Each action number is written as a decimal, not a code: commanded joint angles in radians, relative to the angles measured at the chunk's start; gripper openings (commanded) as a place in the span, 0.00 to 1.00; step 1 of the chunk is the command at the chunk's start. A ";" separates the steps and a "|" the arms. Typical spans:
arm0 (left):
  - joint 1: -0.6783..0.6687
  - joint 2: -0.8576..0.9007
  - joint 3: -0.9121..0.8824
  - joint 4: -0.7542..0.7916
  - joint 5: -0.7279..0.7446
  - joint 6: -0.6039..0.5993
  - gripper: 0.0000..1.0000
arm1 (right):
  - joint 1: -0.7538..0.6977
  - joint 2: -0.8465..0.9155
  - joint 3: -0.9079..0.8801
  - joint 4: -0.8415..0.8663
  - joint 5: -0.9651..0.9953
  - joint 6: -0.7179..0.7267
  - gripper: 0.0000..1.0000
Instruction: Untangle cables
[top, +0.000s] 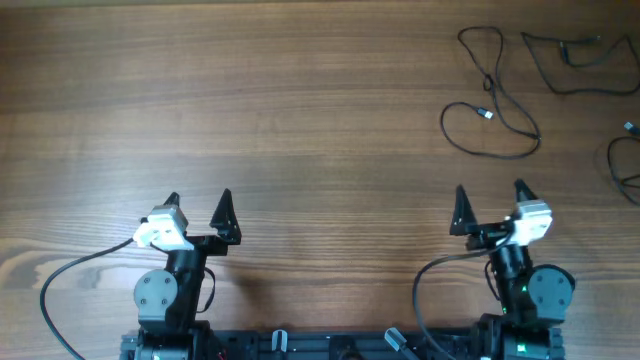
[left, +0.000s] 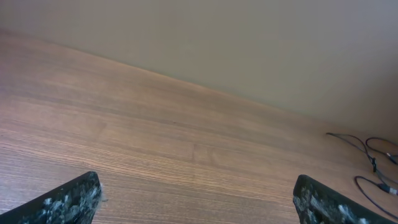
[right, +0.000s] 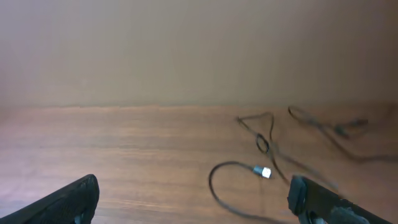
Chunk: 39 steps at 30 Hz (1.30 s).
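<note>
Far right counter (top: 300, 100): cables (top: 492, 100) lie as separate loose strands.
Left tool (top: 200, 215): wide, holding nothing, parked near.
Right tool (top: 490, 208): wide, nothing held, nearest the cables.

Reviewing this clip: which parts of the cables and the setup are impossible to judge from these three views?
- Overhead: the rightmost cable runs off the right edge, so its full length and far end are cut off.
- Overhead: the top-right cable is too thin to tell whether it crosses another.
- Right wrist: the far cables are blurred; plug types unreadable.
- Left wrist: the cables sit at the right edge, cropped and tiny.
- Both wrist views: only the jaws' tips show.
</note>
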 joint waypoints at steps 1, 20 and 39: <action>-0.005 -0.002 -0.011 0.004 -0.016 0.013 1.00 | 0.090 -0.021 -0.003 -0.003 0.035 -0.232 1.00; -0.005 -0.002 -0.011 0.004 -0.016 0.013 1.00 | 0.107 -0.020 -0.003 -0.008 0.270 -0.009 1.00; 0.015 -0.007 -0.019 0.022 0.018 0.214 1.00 | 0.107 -0.020 -0.003 -0.008 0.270 -0.009 1.00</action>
